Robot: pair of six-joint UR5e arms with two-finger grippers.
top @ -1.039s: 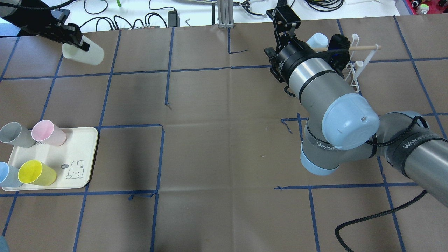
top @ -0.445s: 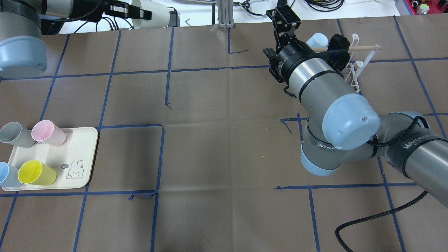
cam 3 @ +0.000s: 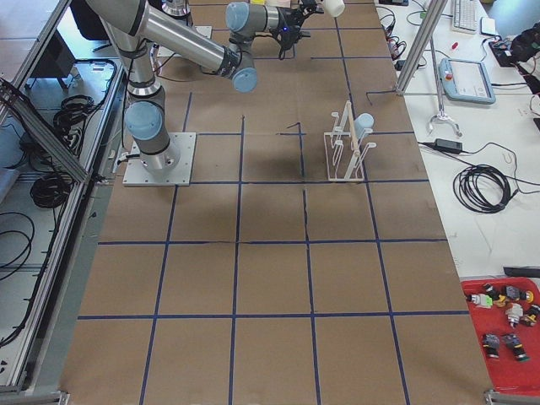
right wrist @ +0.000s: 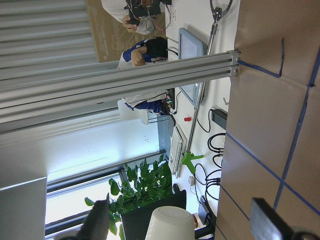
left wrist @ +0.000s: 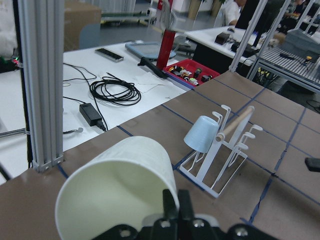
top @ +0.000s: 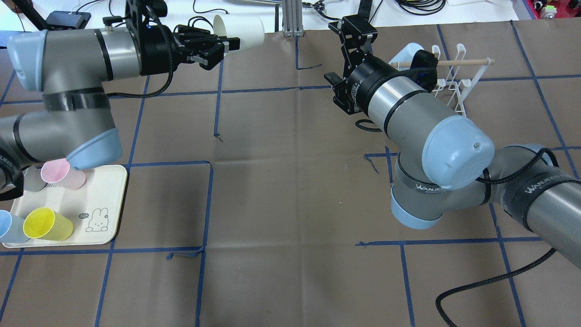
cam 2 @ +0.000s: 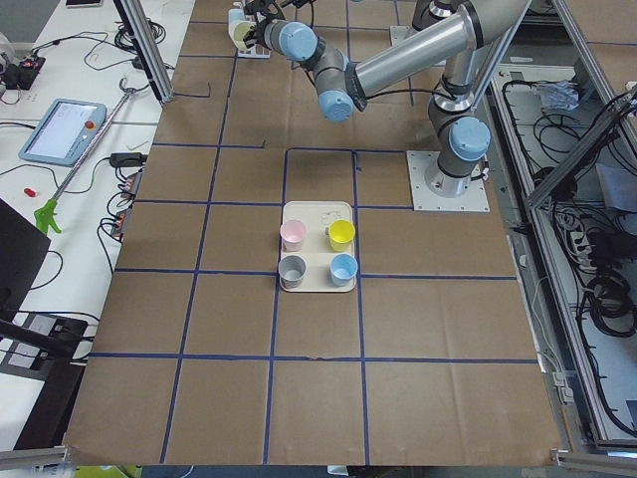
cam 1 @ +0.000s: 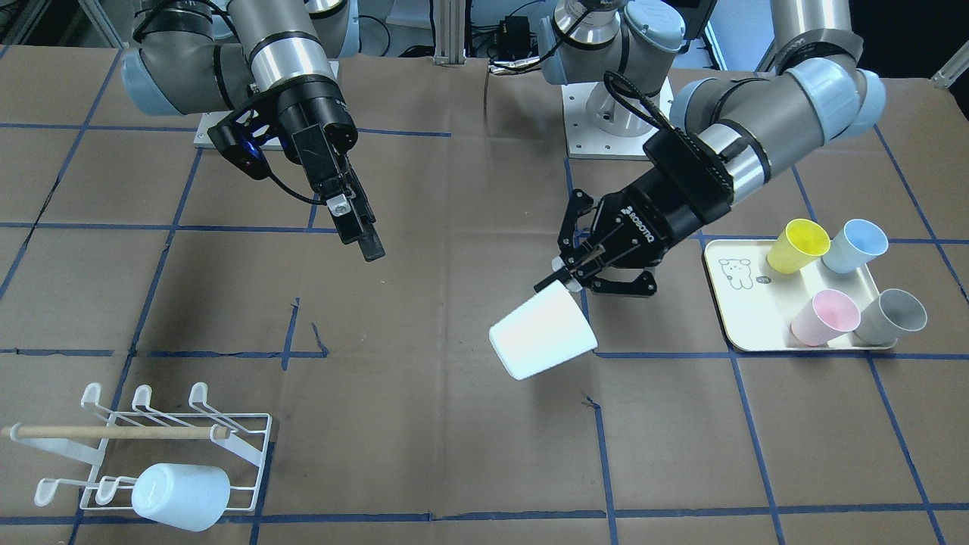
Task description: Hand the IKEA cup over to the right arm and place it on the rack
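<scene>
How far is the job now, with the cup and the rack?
Done: one pale-blue cup sits on the rack. In hand: the left pincer holds a white cup in the air; the right pincer is open and empty. Left: the handover, then placing it on the rack.

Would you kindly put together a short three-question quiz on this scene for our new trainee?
1. True or false: the left gripper is holding the white cup.
2. How many cups stand on the tray?
3. What colour is the lone cup on the rack? A pink, B pale blue, C yellow.
Key: 1 true; 2 four; 3 B.
</scene>
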